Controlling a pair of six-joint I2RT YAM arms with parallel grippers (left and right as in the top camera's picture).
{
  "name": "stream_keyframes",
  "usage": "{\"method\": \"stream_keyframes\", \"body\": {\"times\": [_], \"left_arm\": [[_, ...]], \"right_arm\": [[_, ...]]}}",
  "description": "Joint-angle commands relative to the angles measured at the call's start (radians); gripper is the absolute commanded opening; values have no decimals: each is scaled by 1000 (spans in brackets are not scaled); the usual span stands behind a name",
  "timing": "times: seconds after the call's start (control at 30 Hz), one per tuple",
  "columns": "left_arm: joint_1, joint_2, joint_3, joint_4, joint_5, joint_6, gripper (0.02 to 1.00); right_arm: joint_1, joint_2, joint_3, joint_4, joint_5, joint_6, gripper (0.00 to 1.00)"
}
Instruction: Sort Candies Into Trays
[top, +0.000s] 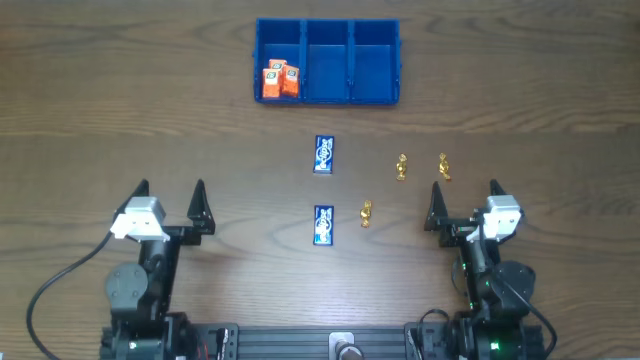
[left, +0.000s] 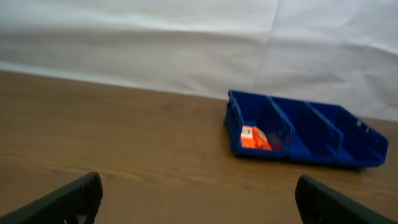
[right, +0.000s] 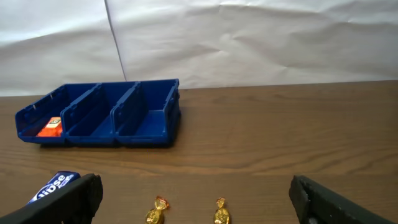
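A blue tray (top: 327, 90) with three compartments stands at the back of the table; orange candies (top: 280, 81) lie in its left compartment. Two blue-wrapped candies (top: 324, 155) (top: 324, 225) lie mid-table, and three gold-wrapped candies (top: 402, 166) (top: 444, 166) (top: 366, 213) lie to their right. My left gripper (top: 171, 190) stands open near the left front, holding nothing. My right gripper (top: 465, 191) stands open near the right front, just in front of the gold candies. The right wrist view shows two gold candies (right: 155, 213) (right: 221, 213), one blue candy (right: 53, 186) and the tray (right: 149, 127).
The wooden table (top: 120, 100) has bare room on the left and right sides. A white wall (right: 249, 43) rises behind the table's far edge. The left wrist view shows the tray (left: 323, 149) with the orange candies (left: 256, 138).
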Motion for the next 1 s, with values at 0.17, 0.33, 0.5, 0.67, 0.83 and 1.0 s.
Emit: {"method": "stream_keyframes", "body": {"times": [0.17, 0.33, 0.5, 0.67, 0.83, 1.0], "left_arm": [[7, -3, 0, -142, 10, 11, 998], [7, -3, 0, -143, 10, 11, 998], [7, -3, 0, -143, 10, 11, 998], [7, -3, 0, -143, 10, 11, 998], [7, -3, 0, -143, 10, 11, 998], [7, -3, 0, -143, 10, 11, 998]], "right_arm": [[-8, -4, -2, -6, 2, -7, 998], [-8, -4, -2, -6, 2, -7, 998], [-8, -4, -2, -6, 2, -7, 998], [-8, -4, -2, 2, 3, -7, 998], [-7, -4, -2, 37, -5, -3, 998], [-3, 5, 16, 51, -103, 38, 998]]}}
